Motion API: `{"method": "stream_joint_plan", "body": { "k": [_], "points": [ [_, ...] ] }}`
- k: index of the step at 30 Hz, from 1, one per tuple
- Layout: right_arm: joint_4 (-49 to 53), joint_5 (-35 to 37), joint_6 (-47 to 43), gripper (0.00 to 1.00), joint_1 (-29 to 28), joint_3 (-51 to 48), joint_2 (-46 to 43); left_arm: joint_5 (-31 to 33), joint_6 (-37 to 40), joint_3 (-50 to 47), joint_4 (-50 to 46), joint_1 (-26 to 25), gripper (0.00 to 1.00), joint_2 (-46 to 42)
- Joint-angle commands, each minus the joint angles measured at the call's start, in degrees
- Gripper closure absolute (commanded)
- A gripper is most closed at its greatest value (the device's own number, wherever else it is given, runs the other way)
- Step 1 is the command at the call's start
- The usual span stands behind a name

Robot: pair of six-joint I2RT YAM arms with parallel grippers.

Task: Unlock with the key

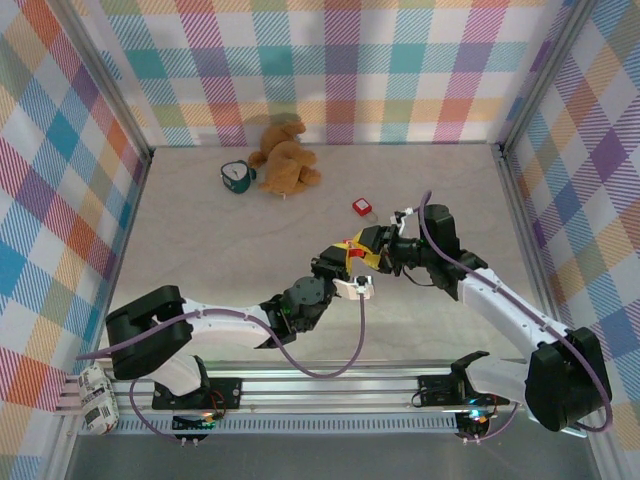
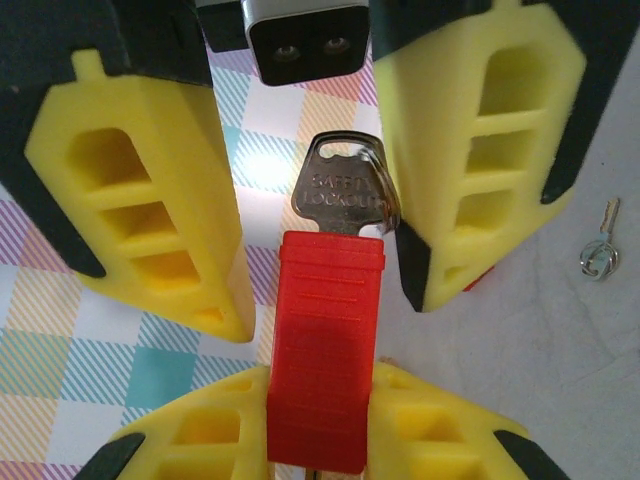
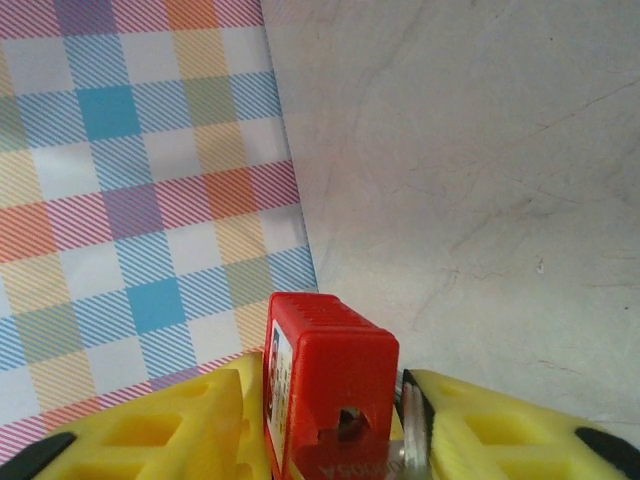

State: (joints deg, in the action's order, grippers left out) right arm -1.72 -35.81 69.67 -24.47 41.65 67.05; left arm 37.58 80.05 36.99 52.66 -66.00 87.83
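The key (image 2: 338, 190) and padlock (image 2: 325, 350) end sit between the half-open right jaws.

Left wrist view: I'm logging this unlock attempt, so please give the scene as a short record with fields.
held: small red plastic padlock
holder: left tool, shut on the padlock
key: silver metal key stamped SAFETY LOCKOUT, at the padlock's far end; seated or not, cannot tell
opposite: right tool, open, yellow fingers either side of the key
loose: second small pale key on a ring, lying on the grey table
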Motion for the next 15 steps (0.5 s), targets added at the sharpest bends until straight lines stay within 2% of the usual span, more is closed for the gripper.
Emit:
{"method": "stream_joint_plan", "body": {
  "k": [1, 12, 14, 15],
  "points": [
    [-2.3, -1.2, -0.4, 0.59, -0.5, 0.4, 0.4, 1.5, 1.2, 1.3, 5.3, -0.8, 1.0, 0.7],
    [-4.0, -1.1, -0.9, 0.71, -0.5, 0.1, -0.1, 2.3, 2.1, 1.5, 6.9, -1.2, 1.0, 2.0],
    [-4.1, -0.6, -1.0, 0.72, -0.5, 0.2, -0.1, 2.8, 2.6, 1.4, 7.9, -1.5, 0.94, 2.5],
    [-4.1, -0.4, -1.1, 0.72, -0.5, 0.2, -0.2, 3.3, 2.9, 1.3, 8.5, -1.8, 0.84, 2.7]
  ]
}}
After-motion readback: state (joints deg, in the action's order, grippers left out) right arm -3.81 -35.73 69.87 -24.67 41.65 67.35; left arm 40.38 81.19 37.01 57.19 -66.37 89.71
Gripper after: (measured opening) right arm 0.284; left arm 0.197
